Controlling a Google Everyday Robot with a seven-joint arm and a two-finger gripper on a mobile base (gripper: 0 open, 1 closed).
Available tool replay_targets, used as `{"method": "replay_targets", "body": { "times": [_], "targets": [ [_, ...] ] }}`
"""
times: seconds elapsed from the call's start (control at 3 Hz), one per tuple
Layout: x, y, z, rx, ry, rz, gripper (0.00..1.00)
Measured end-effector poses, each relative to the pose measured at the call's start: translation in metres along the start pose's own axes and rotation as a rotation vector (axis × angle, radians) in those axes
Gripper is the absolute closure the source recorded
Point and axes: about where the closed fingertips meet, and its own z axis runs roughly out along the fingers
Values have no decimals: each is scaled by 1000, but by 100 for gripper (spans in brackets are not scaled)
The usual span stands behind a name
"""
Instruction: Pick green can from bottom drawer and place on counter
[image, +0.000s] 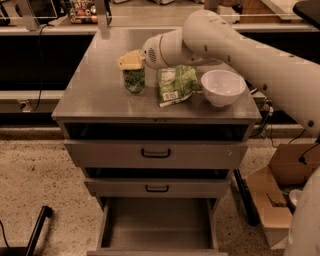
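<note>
The gripper (131, 61) sits low over the counter (92, 97), at the end of a thick white arm (240, 47) that reaches in from the right. Its yellowish tip rests right at the top of the green can (134, 81). The can stands upright on the counter directly beneath the gripper, its base on the grey metal. From where I stand I cannot tell whether the gripper is clamped on the can or merely resting at its rim.

Just to the right of the gripper, under the arm's wrist, a flat green snack bag (175, 84) lies on the counter, close to the can but apart from it. Further right, past the bag, a white bowl (223, 87) stands upright near the counter's edge.

Well below the gripper, at the foot of the cabinet, the bottom drawer (157, 225) is pulled out, showing its plain grey floor. The two upper drawers (156, 154) with black handles are above it, between the gripper and the open drawer. A cardboard box (280, 192) sits on the floor down to the right.
</note>
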Motion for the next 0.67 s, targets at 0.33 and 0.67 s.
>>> {"method": "replay_targets", "body": {
  "times": [0.33, 0.67],
  "targets": [
    [0, 1, 1, -2, 1, 0, 0],
    [-6, 2, -1, 0, -8, 2, 0]
  ]
}}
